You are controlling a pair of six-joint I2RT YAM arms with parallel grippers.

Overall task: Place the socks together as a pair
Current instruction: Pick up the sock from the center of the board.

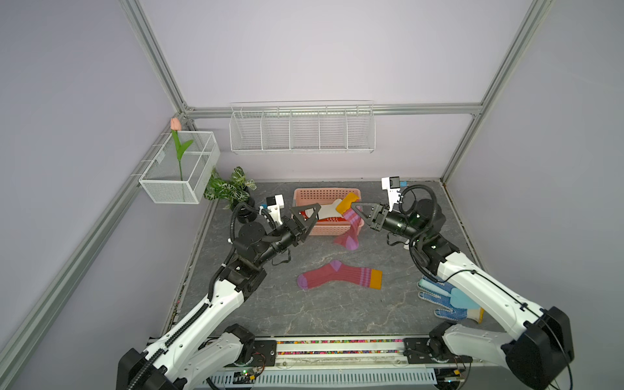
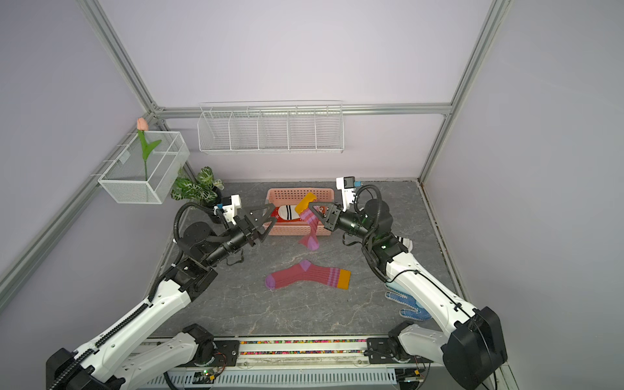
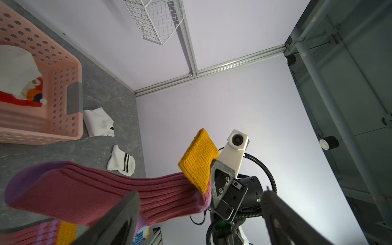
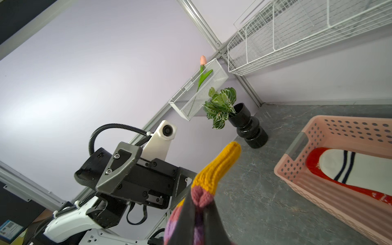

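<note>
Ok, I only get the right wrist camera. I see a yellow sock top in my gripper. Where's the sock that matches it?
Observer: Its twin lies flat on the table, nearer the robot than the basket.
Kid: How much of mine is hanging down?
Observer: Nearly all of it. The right gripper pinches the held sock just below its cuff, and the rest hangs in front of the basket.
Kid: Is anything else lying out there?
Observer: Blue dotted gloves lie near the table's front right.
</note>
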